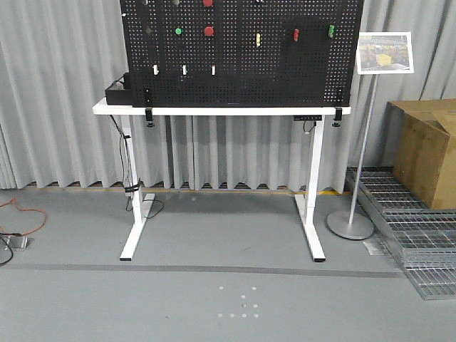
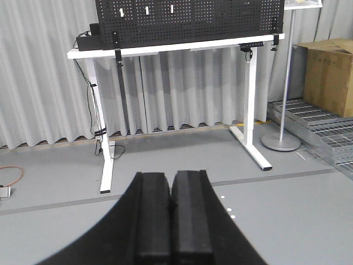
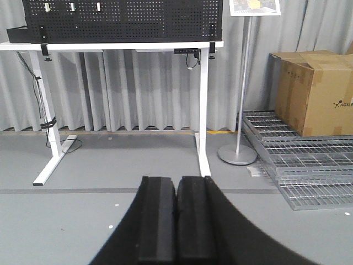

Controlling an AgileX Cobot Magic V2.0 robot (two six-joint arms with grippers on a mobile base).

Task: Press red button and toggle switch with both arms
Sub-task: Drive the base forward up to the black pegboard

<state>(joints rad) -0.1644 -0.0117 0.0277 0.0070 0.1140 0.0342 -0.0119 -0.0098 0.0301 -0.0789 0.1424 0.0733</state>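
Note:
A black pegboard [image 1: 285, 71] stands on a white table [image 1: 214, 110] far ahead of me. A round red button [image 1: 209, 31] sits on the board beside a green button [image 1: 179, 31], and another red button [image 1: 208, 3] is cut off at the top edge. The toggle switch [image 1: 258, 39], small and white with a yellow mark, is to the right of them. My left gripper [image 2: 171, 179] is shut and empty, low over the floor. My right gripper [image 3: 176, 182] is also shut and empty. Neither arm shows in the front view.
Red-marked [image 1: 296, 34] and green-marked [image 1: 331, 30] switches sit further right on the board. A sign stand [image 1: 350, 224], a cardboard box [image 1: 427, 149] and metal grates [image 1: 406, 214] are at the right. Cables [image 1: 21, 221] lie on the floor at the left.

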